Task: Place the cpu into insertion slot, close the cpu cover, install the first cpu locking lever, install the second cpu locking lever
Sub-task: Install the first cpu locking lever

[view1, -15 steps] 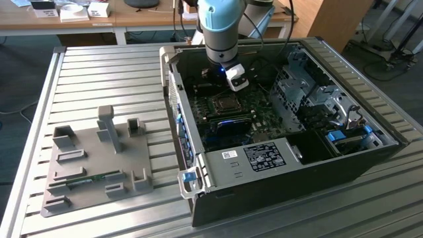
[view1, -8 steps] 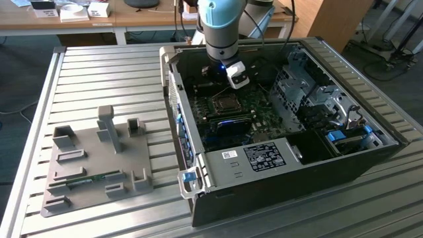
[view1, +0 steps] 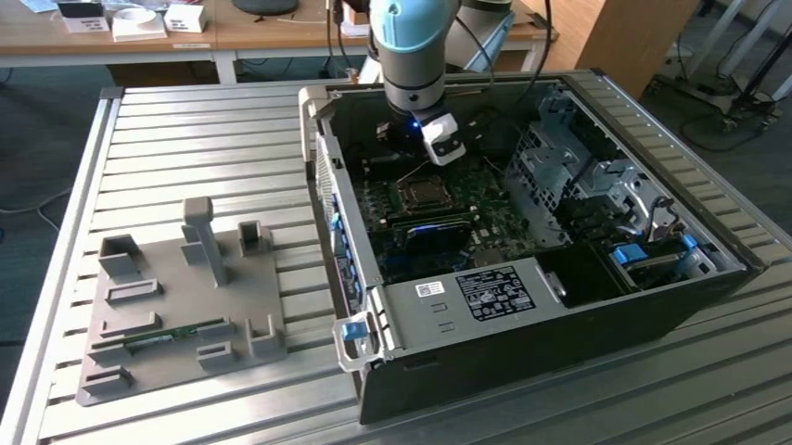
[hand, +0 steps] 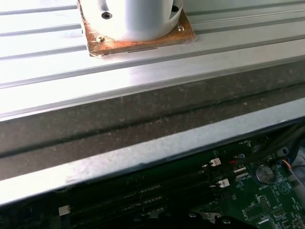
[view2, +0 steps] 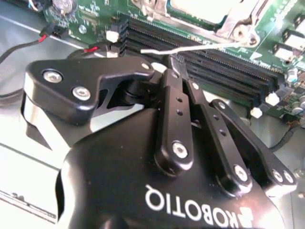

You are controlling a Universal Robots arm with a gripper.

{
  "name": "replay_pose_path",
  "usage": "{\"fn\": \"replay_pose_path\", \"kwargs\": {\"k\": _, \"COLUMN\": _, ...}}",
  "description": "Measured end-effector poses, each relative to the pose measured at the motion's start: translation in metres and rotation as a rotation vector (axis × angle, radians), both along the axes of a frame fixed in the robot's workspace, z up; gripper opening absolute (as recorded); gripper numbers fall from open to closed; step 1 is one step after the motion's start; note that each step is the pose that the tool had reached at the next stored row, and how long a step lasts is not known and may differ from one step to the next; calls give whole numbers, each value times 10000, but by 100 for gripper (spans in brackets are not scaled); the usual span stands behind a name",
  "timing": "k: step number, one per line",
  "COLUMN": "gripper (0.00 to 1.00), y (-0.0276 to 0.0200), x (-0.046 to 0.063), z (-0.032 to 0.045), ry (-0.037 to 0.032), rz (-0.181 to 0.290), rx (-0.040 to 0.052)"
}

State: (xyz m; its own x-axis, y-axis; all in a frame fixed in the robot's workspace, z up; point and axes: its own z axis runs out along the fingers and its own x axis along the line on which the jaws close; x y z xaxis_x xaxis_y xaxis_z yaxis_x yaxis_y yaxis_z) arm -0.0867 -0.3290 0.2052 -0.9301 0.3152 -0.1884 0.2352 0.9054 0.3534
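Silvery wire lever [view2: 190, 48] lies just beyond the fingertips of the gripper [view2: 175, 64], whose jaws are clenched together on nothing, tips just short of the wire. Socket [view1: 422, 194] with chip seated and cover [view2: 238, 19] down sits on the green motherboard [view1: 483, 218] inside the open computer case [view1: 644, 306]. Black memory slots [view2: 214, 71] run between gripper and socket. Grey fixture tray [view1: 173, 315] rests well apart on the ribbed table [view1: 198, 139].

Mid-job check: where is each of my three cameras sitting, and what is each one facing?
Exterior view: off the arm, above the table, looking down into the open computer case; the arm and claw hang over the motherboard.
Second wrist view: on the wrist, looking along the claw at the memory slots.
First wrist view: on the arm, facing the case wall and ribbed table.
Both wrist views share the memory slots.
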Motion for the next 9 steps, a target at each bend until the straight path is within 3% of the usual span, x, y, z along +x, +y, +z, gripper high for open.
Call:
{"fn": "replay_pose_path", "kwargs": {"k": 4, "gripper": 11, "y": 0, "x": -2, "z": 23, "ry": -1, "rz": 1, "rx": 2}}
{"fn": "replay_pose_path", "kwargs": {"k": 9, "gripper": 11, "y": 0, "x": -2, "z": 138, "ry": -1, "rz": 0, "rx": 8}}
